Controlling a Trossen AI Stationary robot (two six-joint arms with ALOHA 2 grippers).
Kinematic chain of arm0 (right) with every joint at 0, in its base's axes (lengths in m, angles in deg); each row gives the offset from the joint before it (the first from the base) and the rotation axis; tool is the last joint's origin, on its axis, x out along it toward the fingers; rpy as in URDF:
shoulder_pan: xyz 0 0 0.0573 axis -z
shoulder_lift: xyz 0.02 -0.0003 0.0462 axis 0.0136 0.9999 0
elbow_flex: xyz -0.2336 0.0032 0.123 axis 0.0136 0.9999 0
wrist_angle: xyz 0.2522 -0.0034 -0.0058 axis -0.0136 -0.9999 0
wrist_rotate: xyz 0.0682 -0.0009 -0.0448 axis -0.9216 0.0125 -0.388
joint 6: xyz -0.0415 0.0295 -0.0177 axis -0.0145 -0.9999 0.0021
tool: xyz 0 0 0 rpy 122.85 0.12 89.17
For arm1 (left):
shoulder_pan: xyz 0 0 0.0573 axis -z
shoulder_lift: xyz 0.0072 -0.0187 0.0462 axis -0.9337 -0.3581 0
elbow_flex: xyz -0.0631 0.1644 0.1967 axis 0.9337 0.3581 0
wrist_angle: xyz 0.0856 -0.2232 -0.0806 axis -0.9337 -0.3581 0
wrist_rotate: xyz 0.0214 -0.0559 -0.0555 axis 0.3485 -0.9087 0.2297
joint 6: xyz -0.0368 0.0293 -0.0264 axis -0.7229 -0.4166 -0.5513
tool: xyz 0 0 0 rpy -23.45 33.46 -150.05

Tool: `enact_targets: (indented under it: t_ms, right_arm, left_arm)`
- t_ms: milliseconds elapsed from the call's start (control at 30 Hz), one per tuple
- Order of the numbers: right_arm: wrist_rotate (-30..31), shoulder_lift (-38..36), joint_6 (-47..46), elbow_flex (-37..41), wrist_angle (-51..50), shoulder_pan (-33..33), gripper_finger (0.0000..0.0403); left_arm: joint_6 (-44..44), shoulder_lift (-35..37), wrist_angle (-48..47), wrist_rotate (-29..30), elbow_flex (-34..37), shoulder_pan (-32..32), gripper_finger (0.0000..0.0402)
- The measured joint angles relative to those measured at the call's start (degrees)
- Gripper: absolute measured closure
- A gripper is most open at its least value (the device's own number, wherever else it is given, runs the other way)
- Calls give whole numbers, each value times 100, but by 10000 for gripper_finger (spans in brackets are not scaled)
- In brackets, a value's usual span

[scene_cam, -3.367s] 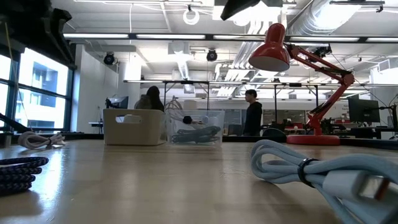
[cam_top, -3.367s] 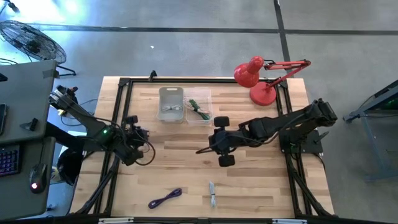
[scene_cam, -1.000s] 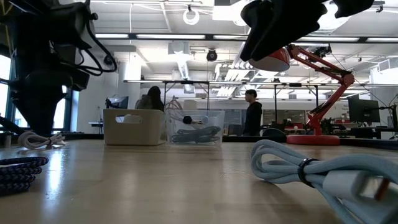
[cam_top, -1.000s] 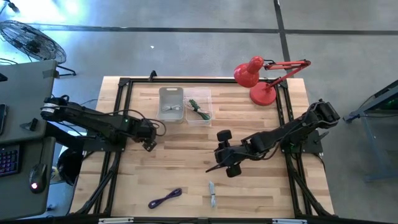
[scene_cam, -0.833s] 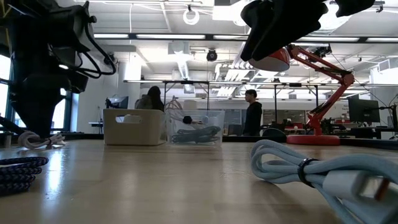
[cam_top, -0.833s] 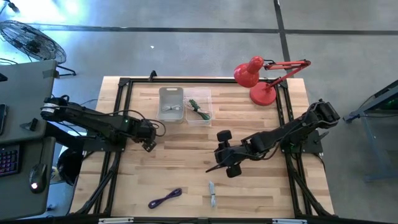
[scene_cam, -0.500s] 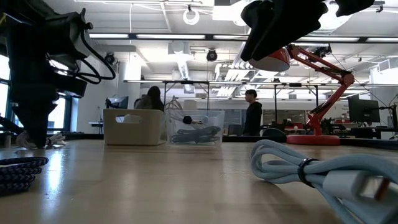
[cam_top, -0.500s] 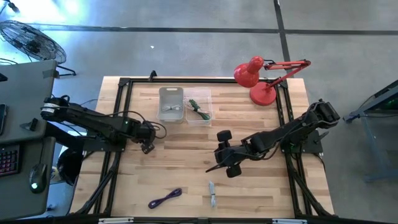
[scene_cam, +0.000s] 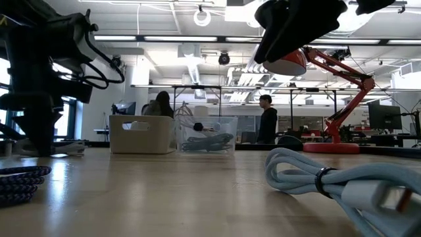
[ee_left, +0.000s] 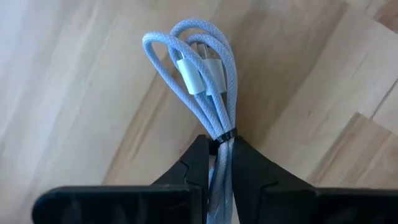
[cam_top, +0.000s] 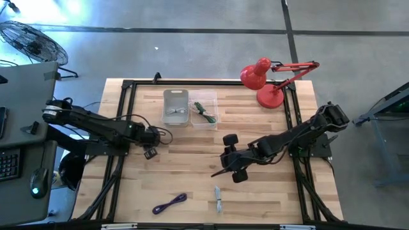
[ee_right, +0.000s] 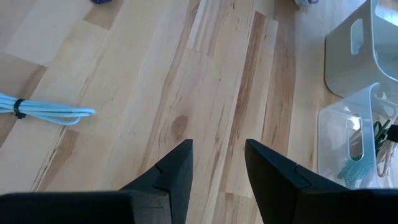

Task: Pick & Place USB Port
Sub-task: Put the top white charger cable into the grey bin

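Observation:
A pale blue USB cable [ee_left: 205,74], coiled into a long bundle and bound by a black tie, lies on the wooden table at its left side. My left gripper [ee_left: 219,149] stands over it [cam_top: 151,153], pointing steeply down and shut on the bundle. In the low view that gripper [scene_cam: 39,141] shows at the far left, reaching down to the tabletop. My right gripper [cam_top: 217,171] hangs open above the table's middle with nothing between its fingers [ee_right: 219,165]. My left gripper pinches the cable bundle between its two fingers right at the black tie [ee_left: 222,135], with several strands together. The fingers [ee_left: 193,165] come from above, one on each long side of the bundle. The looped end with the plug [ee_left: 196,78] lies flat on the table beyond them.
A white bin [cam_top: 176,107] and a clear bin [cam_top: 205,110] with cables stand at the far middle, a red desk lamp [cam_top: 265,80] at the far right. A purple cable [cam_top: 169,204] and another pale blue cable [cam_top: 218,199] lie near the front edge.
My left gripper has rolled about its own axis, sunk a long way onto the pale blue cable and shut on it. The cable lies where it was.

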Motion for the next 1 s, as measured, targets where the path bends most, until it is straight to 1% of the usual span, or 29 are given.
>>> enact_targets:
  t_ms: [33, 200, 500, 633, 700, 767, 800, 900, 1000]
  right_arm:
    - [-2, 0, 1, 0, 2, -11, 265]
    - [164, 0, 5, -2, 0, -87, 265]
    - [198, 0, 16, -2, -6, -188, 265]
    - [207, 0, 14, -2, -9, -186, 265]
    - [211, 0, 14, -2, -9, -186, 265]
    - [211, 0, 16, -2, -9, -186, 265]
    - [211, 0, 16, -2, -9, -186, 265]
    - [211, 0, 9, -2, -9, -186, 265]
    - [201, 0, -11, -2, -10, -186, 265]
  left_arm:
    - [66, -9, 6, 36, -52, -2, 366]
    - [380, 40, 53, 597, -435, -7, 366]
    - [731, 40, -425, 694, -1521, 12, 366]
    - [1193, 40, -514, 1127, -1998, 33, 366]
    - [1351, 40, -636, 1508, -2275, 3, 366]
    - [1544, 40, -795, 1832, -2523, -139, 366]
    - [1639, 43, -809, 1904, -2615, -235, 366]
    - [1895, 44, -731, 1928, -2736, -653, 366]
    - [2130, 44, -719, 1912, -2741, -1202, 366]
